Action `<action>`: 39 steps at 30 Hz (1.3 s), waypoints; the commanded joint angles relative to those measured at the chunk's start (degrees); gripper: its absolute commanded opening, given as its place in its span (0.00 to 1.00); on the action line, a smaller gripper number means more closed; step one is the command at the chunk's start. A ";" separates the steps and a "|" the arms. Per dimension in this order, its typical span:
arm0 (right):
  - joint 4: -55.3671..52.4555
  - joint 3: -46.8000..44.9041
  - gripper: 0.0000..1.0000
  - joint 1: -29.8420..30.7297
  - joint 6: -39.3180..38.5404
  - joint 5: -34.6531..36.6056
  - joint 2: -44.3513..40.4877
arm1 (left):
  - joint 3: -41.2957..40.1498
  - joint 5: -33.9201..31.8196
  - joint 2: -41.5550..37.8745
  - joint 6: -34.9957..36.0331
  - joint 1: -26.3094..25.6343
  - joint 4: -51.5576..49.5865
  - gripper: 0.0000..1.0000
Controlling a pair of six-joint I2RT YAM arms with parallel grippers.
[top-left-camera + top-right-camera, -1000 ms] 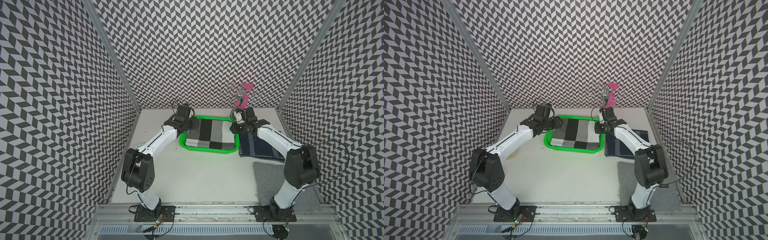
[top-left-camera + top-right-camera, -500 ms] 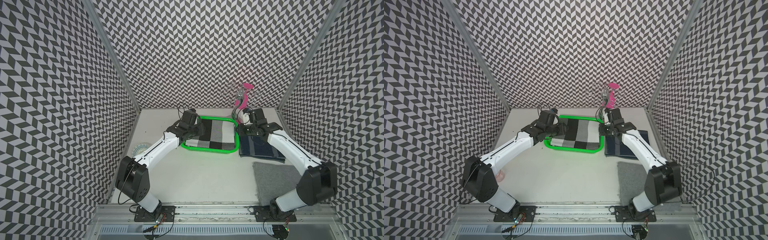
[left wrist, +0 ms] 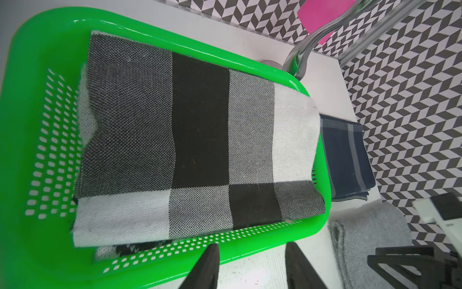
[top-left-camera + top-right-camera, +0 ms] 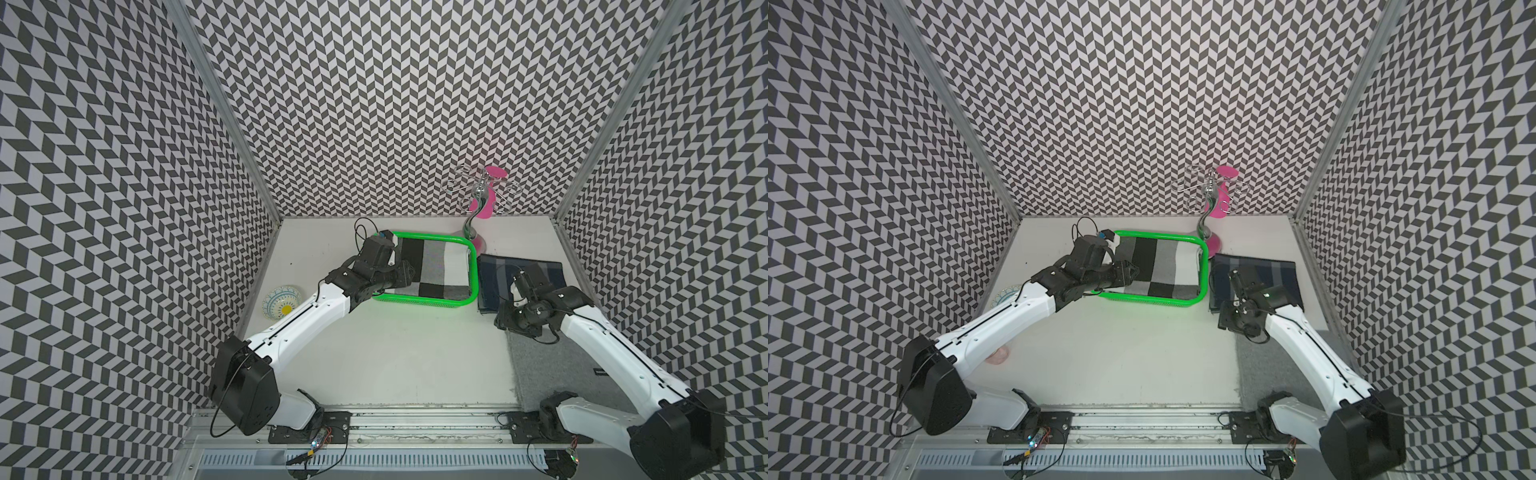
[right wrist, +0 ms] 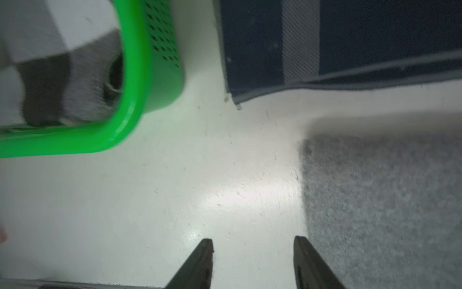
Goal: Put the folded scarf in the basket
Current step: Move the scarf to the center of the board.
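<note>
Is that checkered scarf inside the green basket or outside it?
Inside. The folded scarf lies within the basket, green rim showing on all sides of it.

Both top views show the left arm (image 4: 299,320) stretched from its base at the near edge of the tabletop (image 4: 395,353) diagonally toward the far edge. The left gripper (image 3: 251,250) has its jaws parted, with nothing between them. The right arm (image 4: 602,332) reaches from the near right corner along the right edge. The right gripper (image 5: 253,241) has parted, empty jaws above bare tabletop.
</note>
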 commanded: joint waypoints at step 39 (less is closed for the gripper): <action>13.83 -9.14 0.17 2.94 9.48 0.61 12.00 | -17.60 2.04 -16.63 -3.52 -1.60 -0.69 0.46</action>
